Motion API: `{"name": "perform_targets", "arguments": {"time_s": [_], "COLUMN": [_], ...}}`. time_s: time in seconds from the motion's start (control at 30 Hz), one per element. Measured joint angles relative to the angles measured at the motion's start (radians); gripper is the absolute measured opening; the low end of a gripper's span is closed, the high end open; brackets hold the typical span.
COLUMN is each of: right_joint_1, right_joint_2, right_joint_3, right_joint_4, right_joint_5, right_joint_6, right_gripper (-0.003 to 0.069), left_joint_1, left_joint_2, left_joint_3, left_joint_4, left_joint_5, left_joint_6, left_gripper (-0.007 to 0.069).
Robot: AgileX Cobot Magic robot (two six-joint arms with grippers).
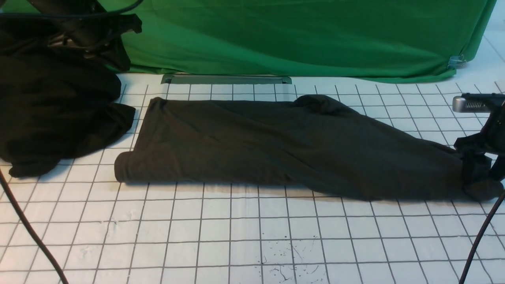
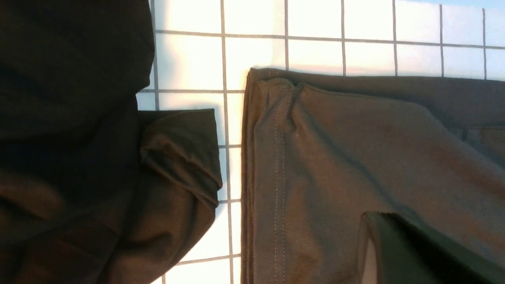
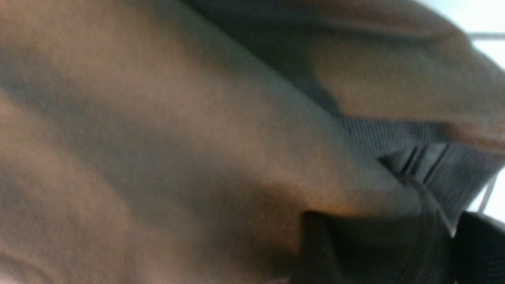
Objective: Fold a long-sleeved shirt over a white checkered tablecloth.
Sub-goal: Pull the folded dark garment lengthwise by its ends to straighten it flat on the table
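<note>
The long-sleeved shirt point(image 1: 276, 146), folded into a long band, is laid L-to-R across the centre of the white checkered tablecloth point(image 1: 236, 228) on the table. Its R end is bunched and between the jaws of the right tool point(image 1: 478, 173), still closing on the fabric. The left tool point(image 1: 88, 35) is held over a black cloth heap point(image 1: 55, 110) at far L; it is clenched. A green cloth point(image 1: 296, 35) is hung behind.

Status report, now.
Right gripper closing on right end of dark brownish-olive long-sleeved cotton shirt. Left gripper raised by black lumpy cloth heap, jaws shut. Shirt folded lengthwise on white checkered tablecloth. Heap close by left end, not touching.
</note>
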State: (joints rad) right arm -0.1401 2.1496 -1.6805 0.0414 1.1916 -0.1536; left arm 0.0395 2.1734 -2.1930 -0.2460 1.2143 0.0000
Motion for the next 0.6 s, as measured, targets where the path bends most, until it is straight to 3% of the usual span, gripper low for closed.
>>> {"name": "perform_targets", "arguments": {"time_s": [0.03,0.17,0.23,0.43,0.6], "right_joint_1": [0.0,0.001,0.001,0.001,0.001], "right_joint_2": [0.0,-0.005,-0.018,-0.135,-0.152], "right_joint_3": [0.0,0.0,0.001,0.002,0.002], "right_joint_4": [-0.001,0.0,0.0,-0.041,-0.091], "right_joint_5": [0.002,0.016,0.017,-0.005,-0.095], "right_joint_6": [0.0,0.0,0.0,0.003,0.008], "right_gripper": [0.0377,0.0085,0.0039,0.0032,0.0108], "left_joint_1": [0.0,0.0,0.0,0.0,0.0], "left_joint_2": [0.0,0.0,0.0,0.0,0.0], "left_joint_3": [0.0,0.0,0.0,0.0,0.0], "left_joint_4": [0.0,0.001,0.001,0.002,0.002], "left_joint_5": [0.0,-0.004,-0.004,-0.004,-0.012], "left_joint_6": [0.0,0.0,0.0,0.0,0.0], "left_gripper": [0.0003,0.0003,0.0003,0.0003,0.0003]}}
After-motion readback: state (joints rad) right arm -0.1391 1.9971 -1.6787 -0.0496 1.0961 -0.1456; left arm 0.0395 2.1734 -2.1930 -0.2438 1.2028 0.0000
